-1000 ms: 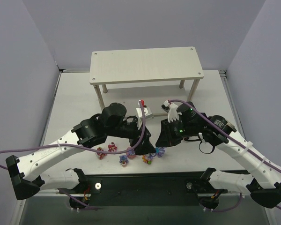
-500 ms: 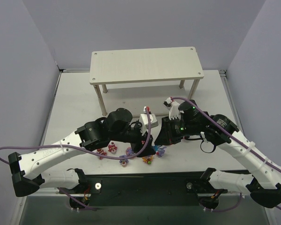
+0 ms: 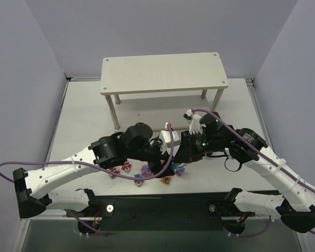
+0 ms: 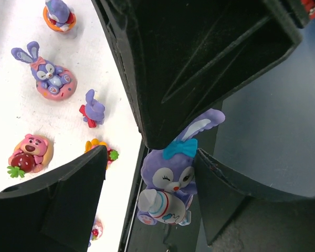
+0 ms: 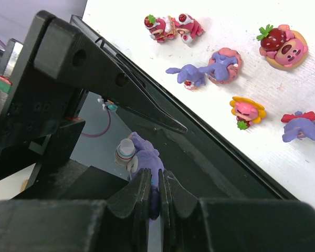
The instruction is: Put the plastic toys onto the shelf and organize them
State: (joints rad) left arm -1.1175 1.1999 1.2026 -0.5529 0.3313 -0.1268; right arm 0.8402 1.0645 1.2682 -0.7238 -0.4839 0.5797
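A purple bunny (image 4: 168,178) with a blue bow hangs in the air, pinched by its ear in my right gripper (image 5: 155,176), which is shut on it. My left gripper (image 4: 151,155) is open around the same bunny (image 5: 144,152): one finger (image 4: 215,184) touches its side, the other finger (image 4: 68,194) stands well apart. In the top view both grippers meet over the table's near edge, at the bunny (image 3: 179,169). Other plastic toys lie on the table: a bunny on a pink base (image 4: 50,79), a pink bear piece (image 4: 30,152), a small bunny with a red bow (image 4: 93,107). The shelf (image 3: 163,72) stands bare at the back.
More toys lie in a loose row by the near edge (image 3: 126,166), among them red cake pieces (image 5: 170,26) and an orange-pink figure (image 5: 245,111). The black base rail (image 3: 163,202) runs just below the grippers. Purple cables loop off both arms.
My left arm has moved only slightly beside the right gripper, and its jaws have narrowed around the held bunny. The right gripper has stayed shut and shifted slightly.
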